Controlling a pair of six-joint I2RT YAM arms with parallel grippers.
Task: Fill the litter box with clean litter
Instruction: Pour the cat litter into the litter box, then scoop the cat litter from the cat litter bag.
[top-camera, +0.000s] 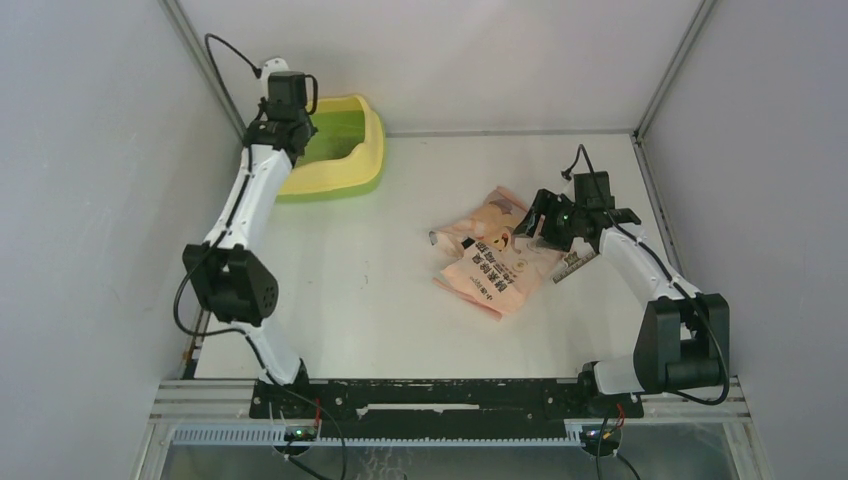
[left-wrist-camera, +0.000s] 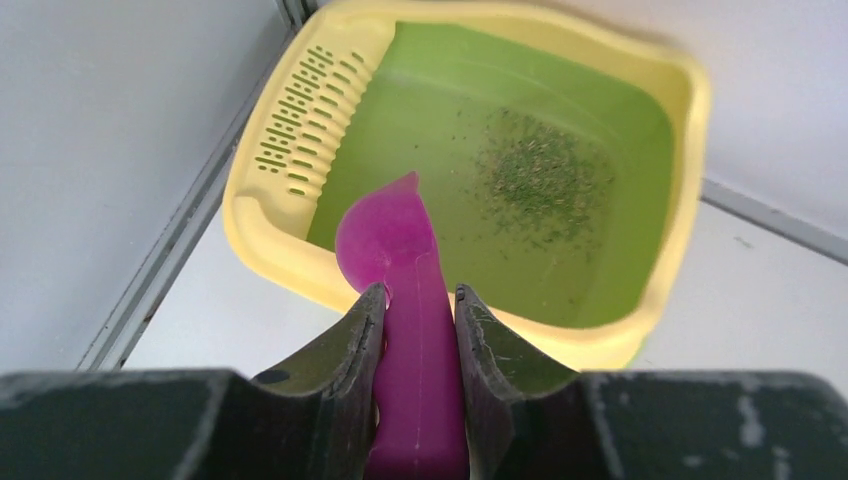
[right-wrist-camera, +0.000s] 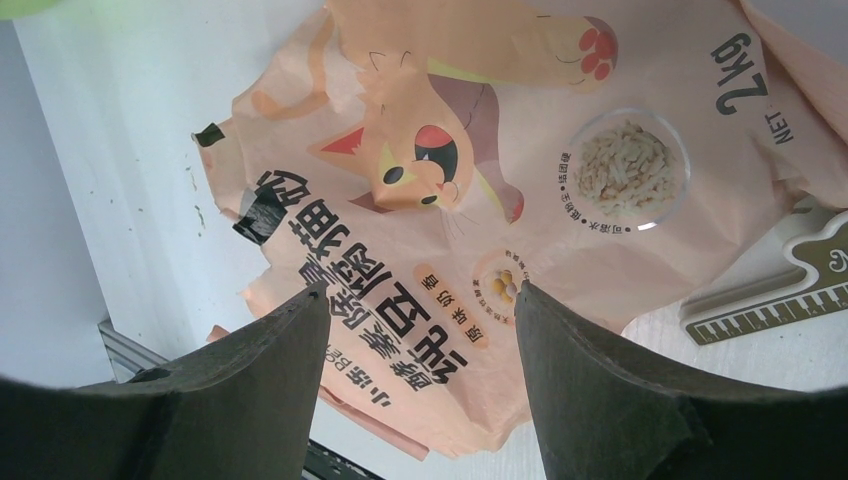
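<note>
The litter box (left-wrist-camera: 300, 85) (top-camera: 362, 160), yellow-walled with a green basin and a slotted grille at its left end, stands in the far left corner. A thin patch of clean litter (left-wrist-camera: 540, 180) speckles the basin floor. My left gripper (left-wrist-camera: 420, 295) (top-camera: 285, 110) hovers at the box's near rim, shut on the handle of a magenta scoop (left-wrist-camera: 395, 245) whose bowl reaches over the basin. Over the flat pink-orange litter bag (right-wrist-camera: 480, 150) (top-camera: 495, 255), my right gripper (right-wrist-camera: 420, 295) (top-camera: 545, 225) hangs open, holding nothing.
A beige ruler-like tool (right-wrist-camera: 770, 300) (top-camera: 572, 266) lies on the table just right of the bag. Grey walls and metal frame rails close in the table on the left, back and right; the litter box sits against the back wall.
</note>
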